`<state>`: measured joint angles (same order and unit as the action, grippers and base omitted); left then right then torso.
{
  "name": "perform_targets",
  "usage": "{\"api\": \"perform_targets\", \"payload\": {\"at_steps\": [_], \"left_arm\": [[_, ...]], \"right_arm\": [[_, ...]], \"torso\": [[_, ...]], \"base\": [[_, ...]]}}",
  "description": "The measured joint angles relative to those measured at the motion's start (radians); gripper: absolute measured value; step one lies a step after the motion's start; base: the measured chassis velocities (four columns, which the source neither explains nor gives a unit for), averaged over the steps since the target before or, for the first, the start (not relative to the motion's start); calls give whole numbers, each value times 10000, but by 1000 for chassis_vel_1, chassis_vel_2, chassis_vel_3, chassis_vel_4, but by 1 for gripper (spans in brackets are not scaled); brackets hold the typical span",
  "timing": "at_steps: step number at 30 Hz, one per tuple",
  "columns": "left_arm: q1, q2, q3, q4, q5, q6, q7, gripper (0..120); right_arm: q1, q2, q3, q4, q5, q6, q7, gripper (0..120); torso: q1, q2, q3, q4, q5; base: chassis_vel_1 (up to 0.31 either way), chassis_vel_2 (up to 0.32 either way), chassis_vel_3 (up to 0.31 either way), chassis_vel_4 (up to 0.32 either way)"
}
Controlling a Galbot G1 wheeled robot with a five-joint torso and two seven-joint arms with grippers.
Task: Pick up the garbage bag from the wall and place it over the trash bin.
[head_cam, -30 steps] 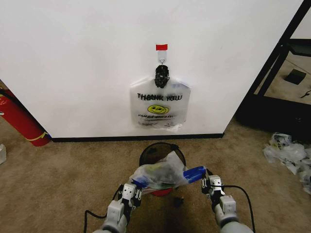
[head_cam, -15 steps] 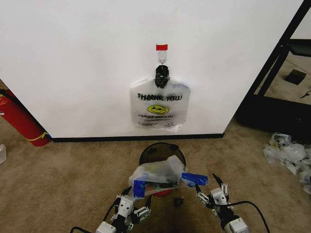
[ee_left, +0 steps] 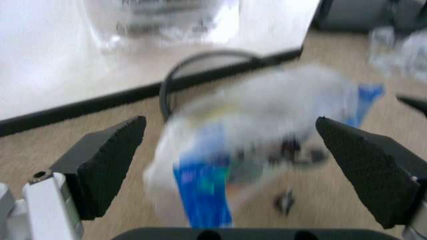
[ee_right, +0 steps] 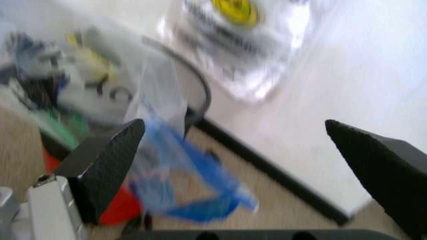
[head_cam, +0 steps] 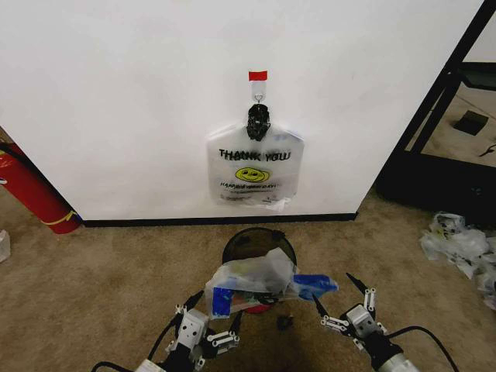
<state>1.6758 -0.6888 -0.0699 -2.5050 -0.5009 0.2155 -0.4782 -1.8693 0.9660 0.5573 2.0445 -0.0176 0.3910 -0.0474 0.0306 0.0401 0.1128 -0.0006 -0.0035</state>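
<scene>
A translucent white garbage bag [head_cam: 254,280] with blue handles lies draped over the near side of the black mesh trash bin [head_cam: 246,242], which stands on the carpet below the wall [head_cam: 116,101]. Another bag [head_cam: 254,167] printed "THANK YOU" with a yellow smiley hangs from a hook under red tape [head_cam: 257,75]. My left gripper [head_cam: 206,322] is open just short of the draped bag's near left corner. My right gripper [head_cam: 341,304] is open beside its blue right handle [head_cam: 314,284]. In the wrist views both grippers [ee_left: 233,165] [ee_right: 233,165] face the bag [ee_left: 267,115] [ee_right: 167,165] with nothing between the fingers.
A red fire extinguisher [head_cam: 31,190] leans at the left by the black baseboard. A heap of clear plastic scraps [head_cam: 461,244] lies on the carpet at the right, in front of a black shelf frame [head_cam: 442,101]. A small dark object [head_cam: 284,320] lies on the carpet beside the bin.
Both grippers have opened, let go of the bag's corners and drawn back toward me. The bag has settled lower over the bin.
</scene>
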Motion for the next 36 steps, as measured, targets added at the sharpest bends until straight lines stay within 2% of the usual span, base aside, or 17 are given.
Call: {"api": "perform_targets", "payload": {"at_steps": [3,6,7,8,9,10,13,14,15,17,18,20,21,25,28,30,36], "left_arm": [[-2124,-2,196,91,-2179,483,-107,100],[-4581,-50,425,722,-4367,1260,-319,100],[-5436,-83,554,1066,-4938,1582,-401,100],[-5436,-83,554,1066,-4938,1582,-401,100],[-6208,-139,734,1436,-5335,1929,-513,100],[-7685,-355,1278,2391,-6044,2540,-706,100],[-9648,-863,2502,4145,-6947,3348,-600,100],[-10173,-1012,2977,4674,-7101,3526,-434,100],[-10173,-1012,2977,4674,-7101,3526,-434,100],[-11030,-1305,3965,5646,-7196,3779,-121,100],[-11376,-1447,4359,6146,-7168,3831,129,100],[-11846,-1666,4861,6974,-6868,3862,654,100],[-11846,-1666,4861,6974,-6868,3862,654,100],[-12169,-1987,5337,8059,-6481,3881,1232,95],[-12142,-2103,5378,8357,-6457,3938,1337,83],[-12112,-2123,5378,8413,-6462,3947,1359,79],[-11913,-2068,5271,8358,-6750,3951,1381,54]], "right_arm": [[163,231,306,-135,829,765,-557,100],[424,297,440,-281,1763,1237,-1242,100],[599,292,459,-332,2121,1316,-1541,100],[599,292,459,-332,2121,1316,-1541,100],[705,363,540,-346,2533,1375,-1853,100],[718,657,740,-360,3225,1570,-2305,100],[481,1211,1122,-362,4048,1949,-2812,100],[381,1336,1224,-358,4214,2060,-2895,100],[381,1336,1224,-358,4214,2060,-2895,100],[137,1451,1400,-300,4405,2198,-3000,100],[51,1475,1493,-254,4475,2243,-3040,100],[-91,1510,1695,-107,4679,2281,-3063,100],[-91,1510,1695,-107,4679,2281,-3063,100],[-228,1513,1949,217,5075,2118,-2961,100],[-241,1515,1964,395,5182,1907,-2768,100],[-221,1515,1927,435,5184,1830,-2679,100],[-42,1513,1628,482,4973,1577,-2407,100]], "torso": [[0,0,0,2,0],[1,-1,2,-15,-6],[1,0,1,-3,0],[1,0,1,-3,0],[2,-1,3,11,8],[2,-1,3,3,1],[3,-1,3,-14,-1],[2,-1,3,-11,-2],[2,-1,3,-11,-2],[2,-1,2,-3,5],[2,-2,2,-4,-4],[2,-1,1,-1,2],[2,-1,1,-1,2],[2,-1,1,1,0],[2,-1,0,0,-1],[2,-1,0,0,0],[0,-1,0,1,0]], "base": [[0,0,0,0],[0,0,0,0],[0,0,0,0],[0,0,0,0],[0,0,0,0],[0,0,0,0],[0,0,0,0],[0,0,0,0],[0,0,0,0],[0,0,0,0],[0,0,0,0],[0,0,0,0],[0,0,0,0],[0,0,0,0],[0,0,0,0],[0,0,0,0],[0,0,0,0]]}}
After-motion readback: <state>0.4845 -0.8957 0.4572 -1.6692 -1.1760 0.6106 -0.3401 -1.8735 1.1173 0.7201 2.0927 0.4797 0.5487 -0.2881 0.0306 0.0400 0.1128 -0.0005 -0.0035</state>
